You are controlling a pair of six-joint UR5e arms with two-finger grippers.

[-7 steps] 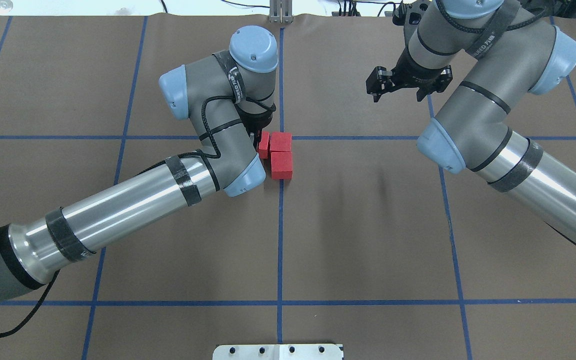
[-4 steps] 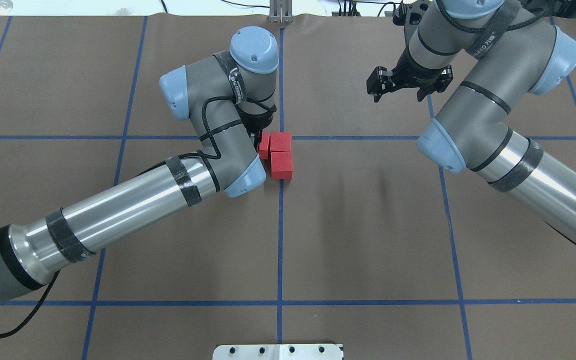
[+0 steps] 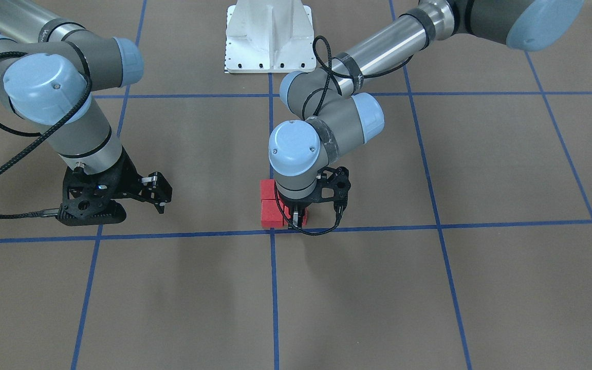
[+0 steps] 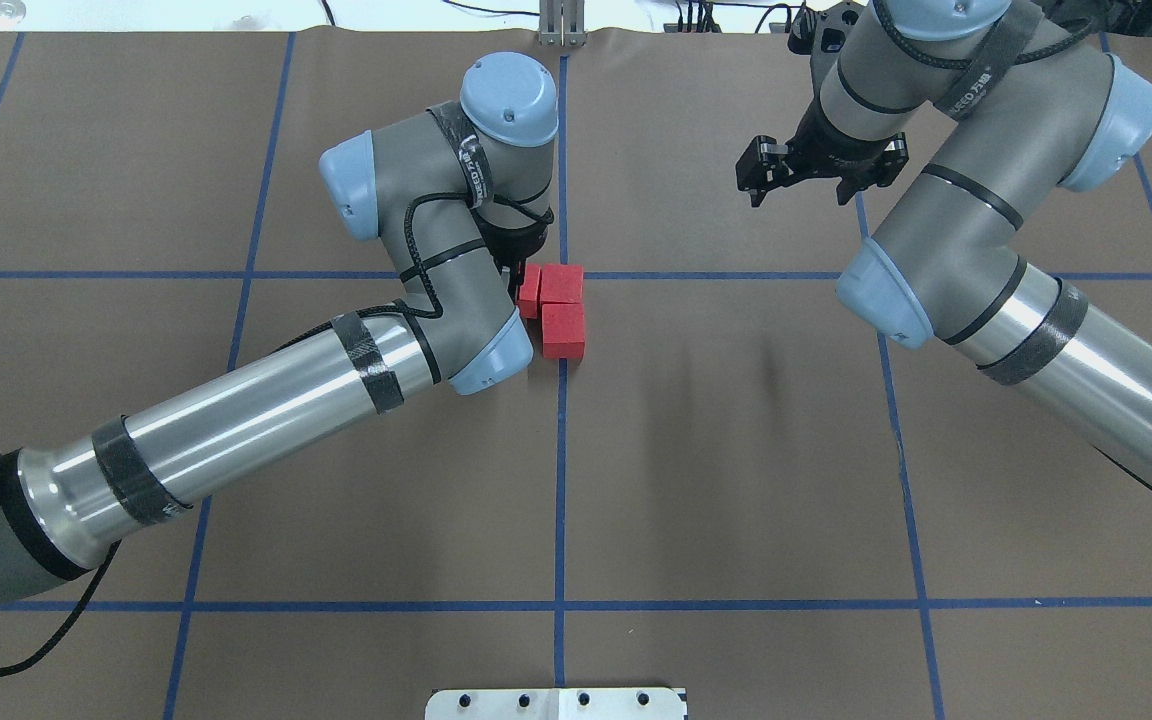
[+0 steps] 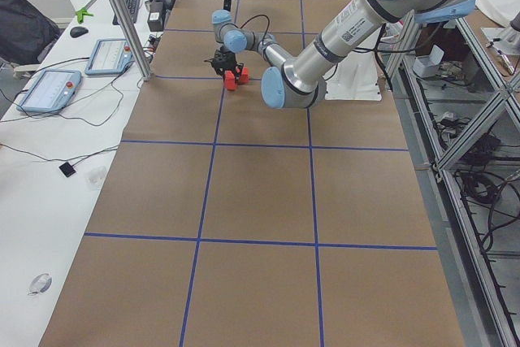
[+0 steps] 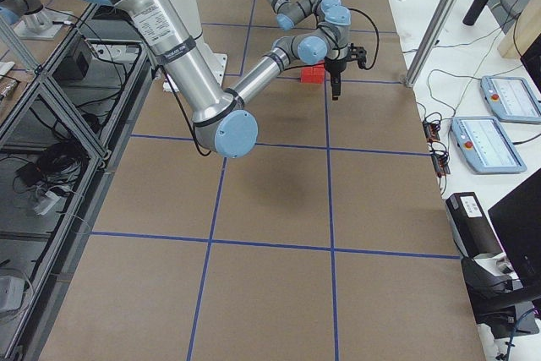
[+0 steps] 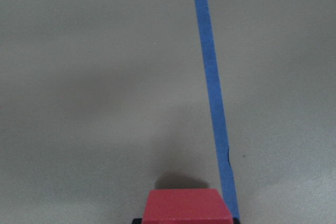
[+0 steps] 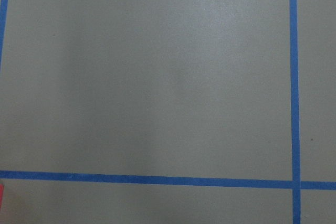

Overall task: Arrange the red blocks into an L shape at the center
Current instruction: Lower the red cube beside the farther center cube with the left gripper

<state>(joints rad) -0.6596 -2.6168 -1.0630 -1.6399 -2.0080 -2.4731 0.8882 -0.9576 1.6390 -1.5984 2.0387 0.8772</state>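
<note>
1. Nearest the robot, a small matte red cube (image 4: 563, 330) lies on the brown gridded surface (image 4: 736, 450), on the lengthwise blue line. It has not moved over the last second.
2. Touching its far face is the second red cube (image 4: 562, 284), the corner of the shape. It sits right at the crossing of blue tape lines (image 3: 273, 231) that marks the centre, and it is equally unmoved.
3. On the corner's left side is the third red cube (image 4: 528, 290), close against it; the arm hides whether it is flush. The left gripper (image 3: 298, 222) stays low at the table, clenched on this cube. Since nothing has shifted here, I judge the L to be essentially laid, with only the release and lift-off left.
4. Farthest away, the right gripper (image 4: 801, 185), fingers spread and empty, has stayed where it was. It looks finished with its part.
</note>
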